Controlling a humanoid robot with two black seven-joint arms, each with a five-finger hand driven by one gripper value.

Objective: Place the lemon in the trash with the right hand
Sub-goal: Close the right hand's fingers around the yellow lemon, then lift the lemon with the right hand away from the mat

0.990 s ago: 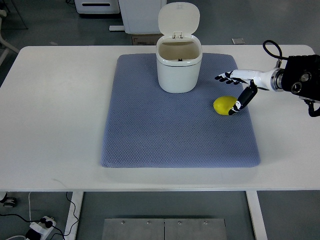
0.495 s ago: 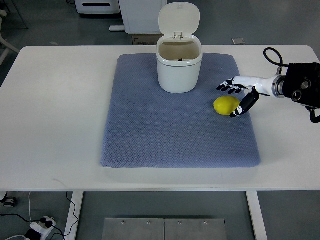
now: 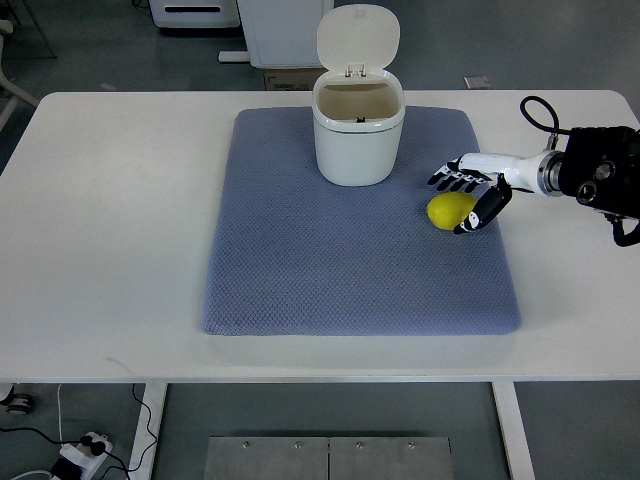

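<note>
The lemon lies on the blue mat, at about 4 o'clock from the bin and well apart from it. The bin stands upright near the mat's far edge with its lid raised; the interior is in view, but its bottom is hard to make out.

The right hand comes in from the 3 o'clock side of the table. Its fingers are spread apart, extended past the lemon's 12 o'clock side, and the thumb angles down at the lemon's 3 o'clock side. The thumb tip is touching or just beside the lemon; which one cannot be told from this view. The hand is not clamped on the lemon. The forearm housing is cut off by the right picture edge.

Below the table, a power strip is partly visible at 7 o'clock.
</note>
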